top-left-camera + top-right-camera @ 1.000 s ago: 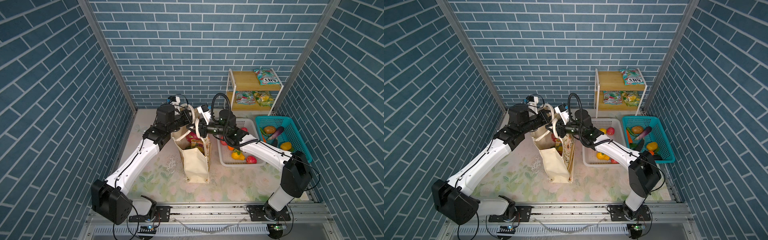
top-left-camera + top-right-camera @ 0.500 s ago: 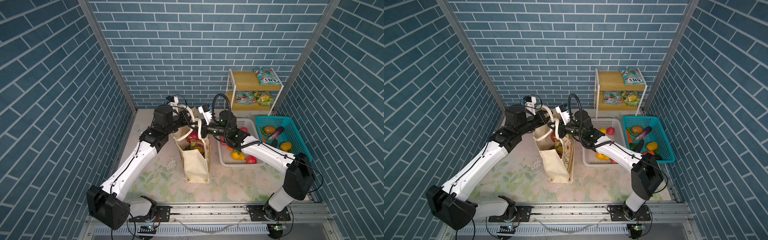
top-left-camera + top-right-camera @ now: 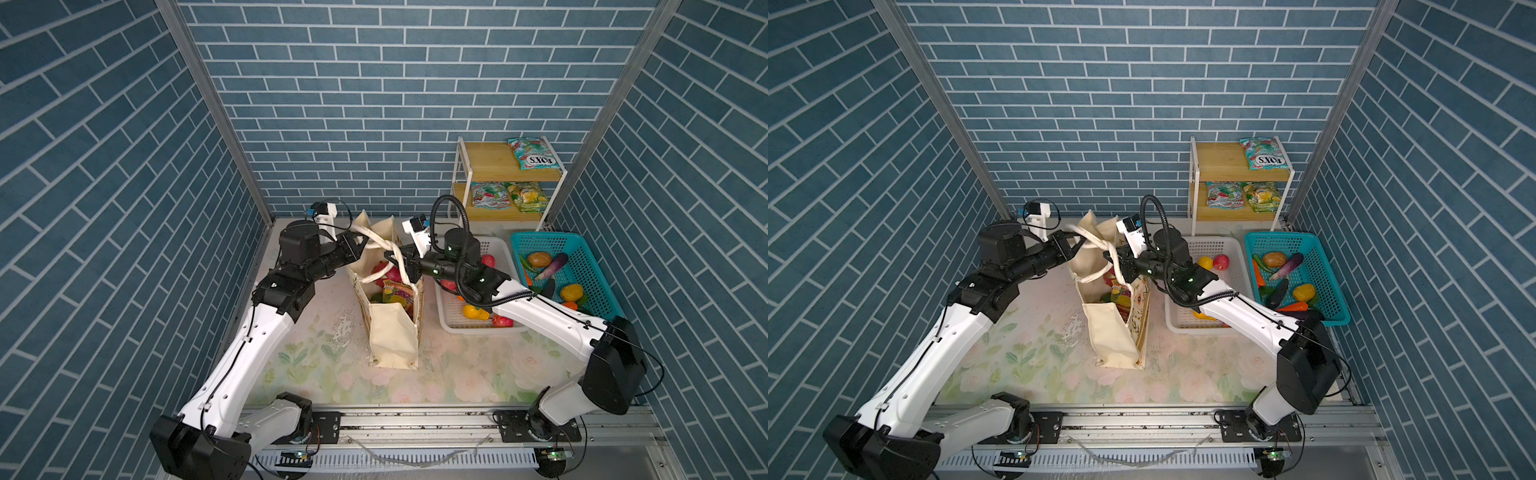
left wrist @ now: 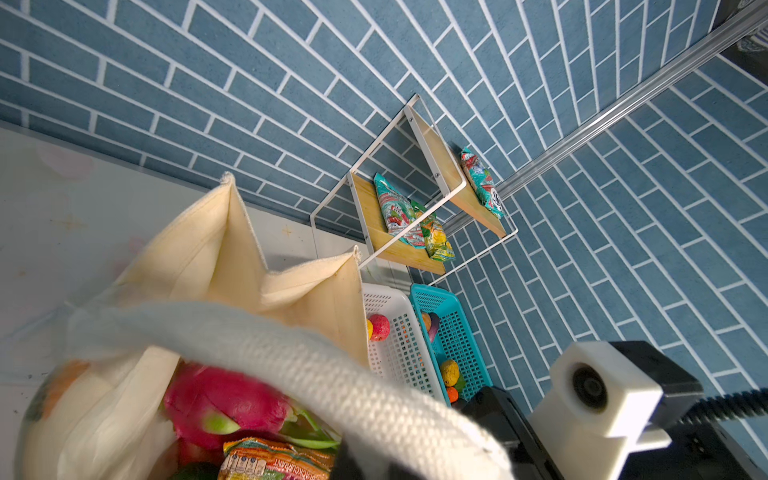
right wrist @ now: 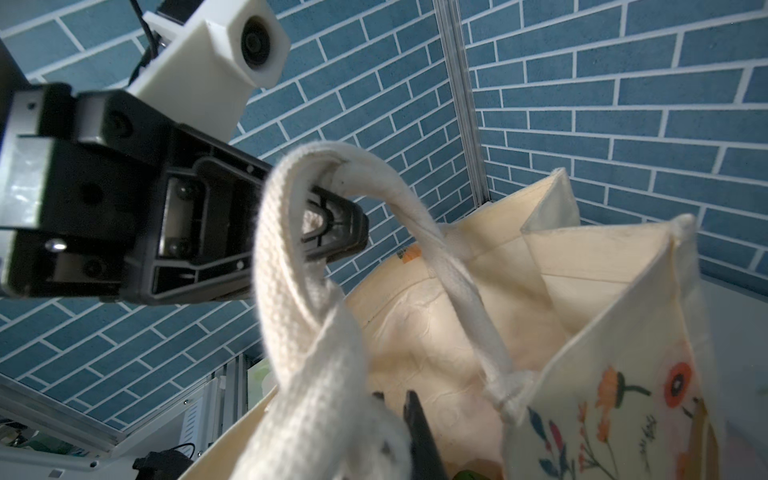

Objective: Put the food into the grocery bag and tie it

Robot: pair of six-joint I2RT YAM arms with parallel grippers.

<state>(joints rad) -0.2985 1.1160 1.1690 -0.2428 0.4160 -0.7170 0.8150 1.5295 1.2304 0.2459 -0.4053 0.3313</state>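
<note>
The cream grocery bag (image 3: 392, 336) (image 3: 1111, 332) stands upright in the middle of the table, mouth open. Inside lie a pink dragon fruit (image 4: 224, 399) and a colourful snack packet (image 4: 274, 461). Its two thick white handles (image 3: 384, 245) cross in a loose twist above the mouth. My left gripper (image 3: 357, 245) (image 3: 1073, 243) is shut on one handle (image 4: 291, 365) from the left. My right gripper (image 3: 401, 262) (image 3: 1117, 264) is shut on the other handle (image 5: 332, 395) from the right. In the right wrist view one handle loops round the left gripper's fingers (image 5: 349, 226).
To the bag's right stands a white basket (image 3: 473, 328) with fruit, under my right forearm. Beyond it sits a teal basket (image 3: 598, 291) of vegetables. A wooden shelf (image 3: 494, 166) at the back right carries snack packets (image 3: 532, 153).
My right gripper has shut on its handle. The left gripper has drawn its handle a little to the left, and the twist between the handles has pulled closer.
</note>
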